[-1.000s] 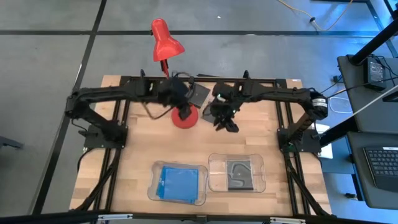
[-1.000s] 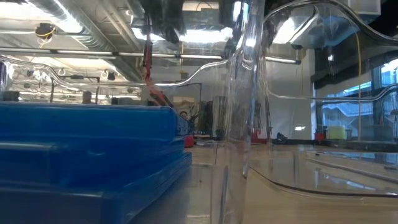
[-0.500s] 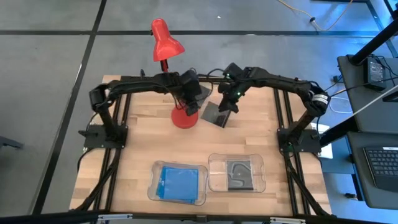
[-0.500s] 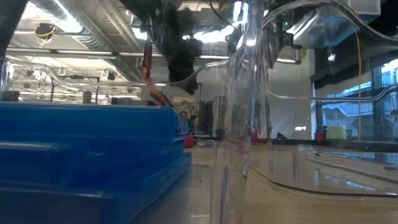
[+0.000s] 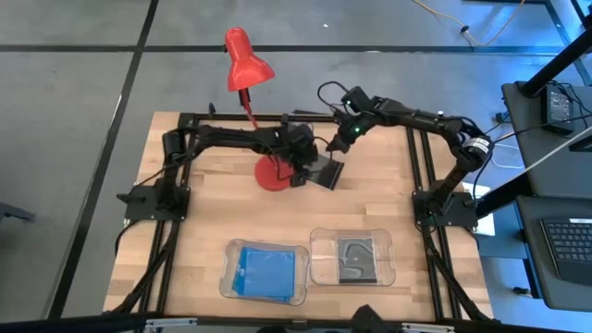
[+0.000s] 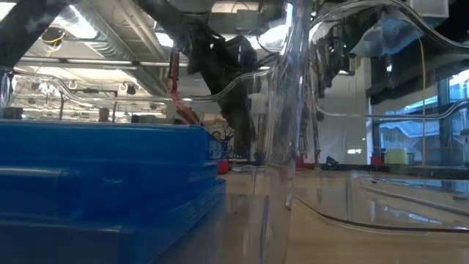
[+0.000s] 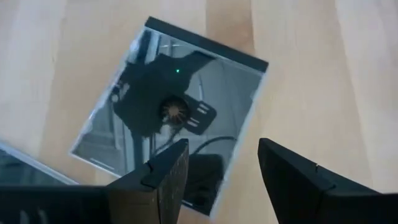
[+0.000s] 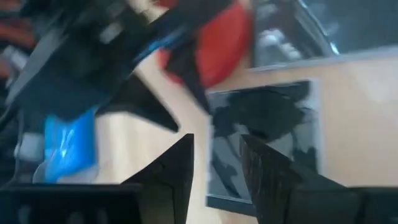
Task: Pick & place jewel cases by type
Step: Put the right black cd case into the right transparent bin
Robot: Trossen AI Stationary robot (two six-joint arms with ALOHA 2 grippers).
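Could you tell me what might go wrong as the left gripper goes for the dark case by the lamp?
The left gripper, open, hangs over the dark case, which lies flat on the table; flat, thin cases are hard to pinch, so it may slip. The red lamp base sits right beside it and could get knocked. The right gripper hovers close by, so the arms might collide.

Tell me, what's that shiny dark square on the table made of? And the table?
The dark jewel case looks like hard, glossy plastic: it mirrors the arm above it and has a thin black strip along one edge. The table looks like pale wood with a smooth finish, since faint grain lines run across it. The left tool hovers open just above the case.
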